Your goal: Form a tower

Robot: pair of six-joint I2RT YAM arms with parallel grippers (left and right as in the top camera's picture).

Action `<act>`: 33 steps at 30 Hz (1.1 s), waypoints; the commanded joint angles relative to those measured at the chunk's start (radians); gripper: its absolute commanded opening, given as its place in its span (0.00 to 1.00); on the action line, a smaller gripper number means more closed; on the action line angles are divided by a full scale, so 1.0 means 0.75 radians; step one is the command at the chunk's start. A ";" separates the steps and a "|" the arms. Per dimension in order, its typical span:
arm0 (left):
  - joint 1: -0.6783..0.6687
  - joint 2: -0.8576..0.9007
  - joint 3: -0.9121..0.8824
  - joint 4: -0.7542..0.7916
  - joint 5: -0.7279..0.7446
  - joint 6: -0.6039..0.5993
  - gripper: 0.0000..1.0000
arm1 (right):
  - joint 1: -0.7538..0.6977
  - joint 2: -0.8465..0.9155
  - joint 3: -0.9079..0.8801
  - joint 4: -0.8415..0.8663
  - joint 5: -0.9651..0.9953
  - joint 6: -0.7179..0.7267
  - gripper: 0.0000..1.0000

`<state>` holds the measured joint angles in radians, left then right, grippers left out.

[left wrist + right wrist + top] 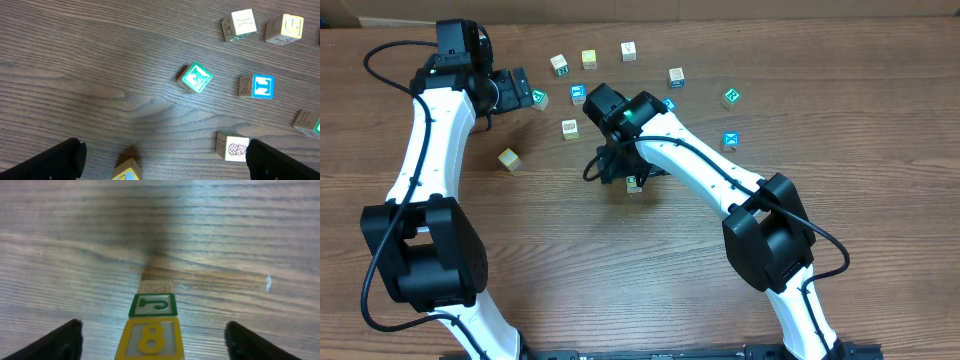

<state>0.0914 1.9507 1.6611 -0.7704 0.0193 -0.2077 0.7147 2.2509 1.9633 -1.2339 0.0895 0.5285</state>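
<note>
A narrow tower (152, 325) of small wooden picture cubes stands upright on the brown wood-grain table, close to its middle in the overhead view (634, 184), where only a cream face with a green mark shows. In the right wrist view three cubes show, running from the centre toward 6 o'clock. There is a pale cream cube (155, 286) lowest, then a green-framed cube (153, 305) with a green J, and nearest the camera a yellow-faced cube (150, 339) bearing an 8. Its shadow falls toward 12 o'clock.
</note>
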 commanded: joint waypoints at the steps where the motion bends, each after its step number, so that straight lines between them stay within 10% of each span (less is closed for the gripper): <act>1: -0.009 -0.037 -0.001 0.005 -0.001 -0.013 0.99 | -0.002 -0.019 -0.032 0.023 0.044 0.100 0.81; 33: -0.009 -0.037 -0.001 0.005 -0.001 -0.012 1.00 | 0.055 -0.018 -0.219 0.217 0.141 0.138 0.58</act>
<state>0.0914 1.9507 1.6611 -0.7704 0.0193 -0.2077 0.7597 2.2509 1.8099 -1.0744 0.1688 0.6243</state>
